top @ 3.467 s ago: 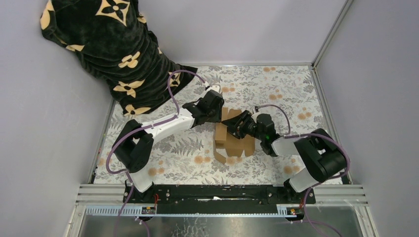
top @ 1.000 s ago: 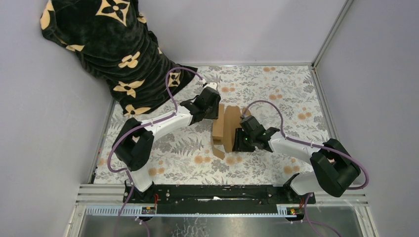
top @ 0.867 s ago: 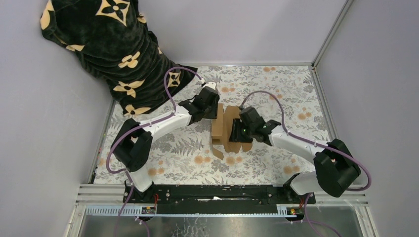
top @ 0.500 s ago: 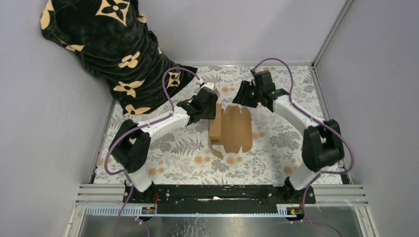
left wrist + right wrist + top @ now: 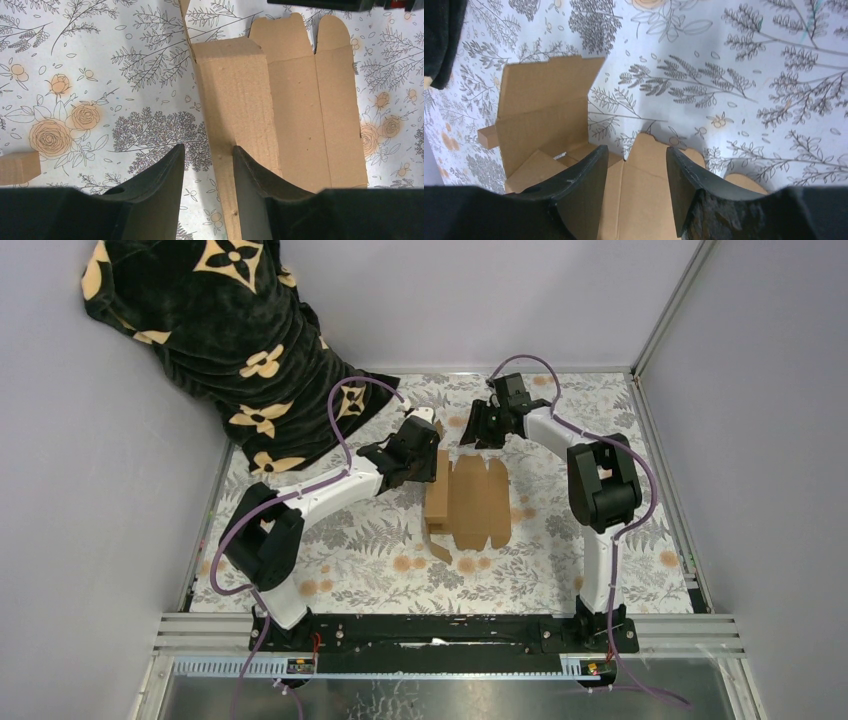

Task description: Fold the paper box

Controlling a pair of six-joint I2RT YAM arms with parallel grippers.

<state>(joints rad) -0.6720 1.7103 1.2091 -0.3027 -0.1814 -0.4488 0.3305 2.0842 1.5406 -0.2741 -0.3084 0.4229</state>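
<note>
A table under a flowery cloth [image 5: 350, 550], walled in pale grey, with a black flower-print blanket [image 5: 220, 330] heaped in the far left corner. The paper box [image 5: 480, 502] lies mid-table, mostly a flat brown sheet with one long side panel folded up. The left gripper [image 5: 208, 149] has its jaws apart. The raised panel's edge sits between them, close to the jaw nearer the sheet. It seems unpinched, though the angle is poor. The right gripper [image 5: 637, 149], jaws apart and empty, hovers with the sheet's rounded end flaps directly beneath it. Folding looks barely begun. The next move is probably to close on and work the far end flap while the left jaws steady the first wall.
</note>
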